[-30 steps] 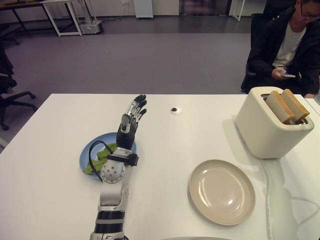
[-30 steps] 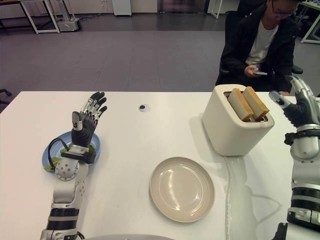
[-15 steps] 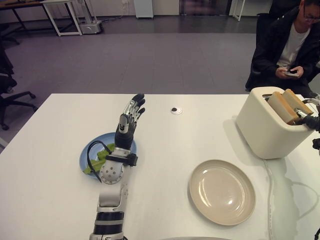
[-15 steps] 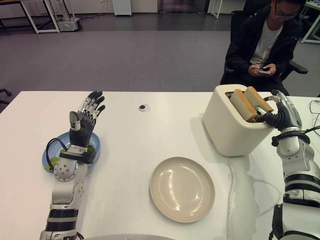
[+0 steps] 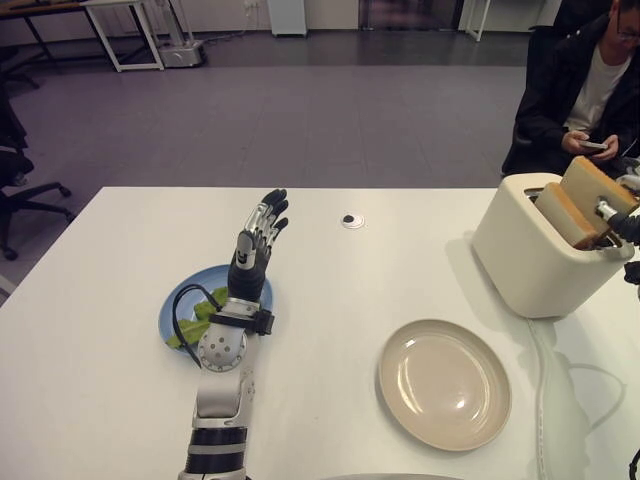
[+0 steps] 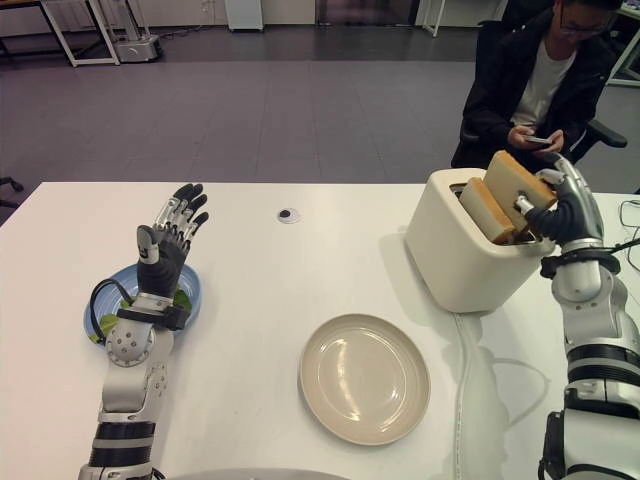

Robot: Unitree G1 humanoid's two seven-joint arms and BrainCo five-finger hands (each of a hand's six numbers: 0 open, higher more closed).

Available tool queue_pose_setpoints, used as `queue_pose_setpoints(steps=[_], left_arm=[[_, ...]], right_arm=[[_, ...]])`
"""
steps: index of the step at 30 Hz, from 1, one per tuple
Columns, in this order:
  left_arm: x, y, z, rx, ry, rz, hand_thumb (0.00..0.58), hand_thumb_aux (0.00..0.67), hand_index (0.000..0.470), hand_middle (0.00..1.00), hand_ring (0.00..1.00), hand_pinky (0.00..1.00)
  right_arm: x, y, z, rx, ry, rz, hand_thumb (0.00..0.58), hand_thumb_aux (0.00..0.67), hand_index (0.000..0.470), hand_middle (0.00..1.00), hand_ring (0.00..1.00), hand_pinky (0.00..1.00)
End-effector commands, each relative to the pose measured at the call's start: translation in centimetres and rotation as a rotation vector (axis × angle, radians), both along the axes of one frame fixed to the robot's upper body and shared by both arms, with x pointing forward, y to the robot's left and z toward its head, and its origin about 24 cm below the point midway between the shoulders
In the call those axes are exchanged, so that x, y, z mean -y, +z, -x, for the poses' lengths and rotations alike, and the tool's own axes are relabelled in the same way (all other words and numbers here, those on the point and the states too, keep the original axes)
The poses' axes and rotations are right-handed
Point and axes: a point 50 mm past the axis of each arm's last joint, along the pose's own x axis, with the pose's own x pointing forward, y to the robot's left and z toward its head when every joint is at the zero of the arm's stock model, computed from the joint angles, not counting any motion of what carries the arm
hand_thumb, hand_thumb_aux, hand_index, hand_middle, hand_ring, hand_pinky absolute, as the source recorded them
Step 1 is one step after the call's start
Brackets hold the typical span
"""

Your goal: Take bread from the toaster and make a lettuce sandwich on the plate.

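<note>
One bread slice (image 6: 512, 183) half-out of toaster (image 6: 455, 258), right hand (image 6: 567, 212) fingers (image 6: 543, 222) pinching it — next, probably, carry to plate (image 6: 365, 378).

L hand (image 5: 255, 245): centre-left of frame, fingers straight & slightly spread, pointing to top of frame, holding nothing; forearm runs up from bottom edge. R hand (image 6: 565, 212): right edge, upper half, fingers curled round bread slice (image 6: 515, 178); forearm rises near-vertical from lower right.

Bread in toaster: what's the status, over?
Right hand shut on bread slice, partly out of toaster. Left hand open near lettuce plate. Second slice in slot.
</note>
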Motion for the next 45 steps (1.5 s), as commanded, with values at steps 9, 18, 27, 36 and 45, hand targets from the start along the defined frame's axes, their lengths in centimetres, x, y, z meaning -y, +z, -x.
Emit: queue_pose_setpoints(steps=[9,18,27,36,45], left_arm=[[0.1,0.3,-0.1,-0.003,-0.007,-0.015,0.000,0.000,0.000,0.00,0.00,0.00],[0.4,0.4,-0.1,-0.002,-0.012,-0.015,0.000,0.000,0.000,0.00,0.00,0.00],[-1.0,-0.2,-0.7,-0.028,0.024,-0.032,0.000,0.000,0.000,0.00,0.00,0.00],[-4.4,0.0,-1.5,-0.032,0.120,-0.155,0.000,0.000,0.000,0.00,0.00,0.00],[-10.3,-2.9,0.0,-0.251,0.259,-1.284,0.000,0.000,0.000,0.00,0.00,0.00]], right_arm=[[-6.8,12.9,5.6,0.447,0.471,-0.199,0.580,0.670,0.470,0.00,0.00,0.00],[-12.3,-1.2,8.7,-0.800,1.050,-0.234,0.580,0.670,0.470,0.00,0.00,0.00],[-13.3,-8.1,9.5,-1.023,0.991,-0.183,0.580,0.670,0.470,0.00,0.00,0.00],[-13.3,-7.1,8.6,-0.972,0.947,-0.130,0.000,0.000,0.000,0.00,0.00,0.00],[-13.9,-1.7,7.4,-0.681,0.996,-0.225,0.000,0.000,0.000,0.00,0.00,0.00]])
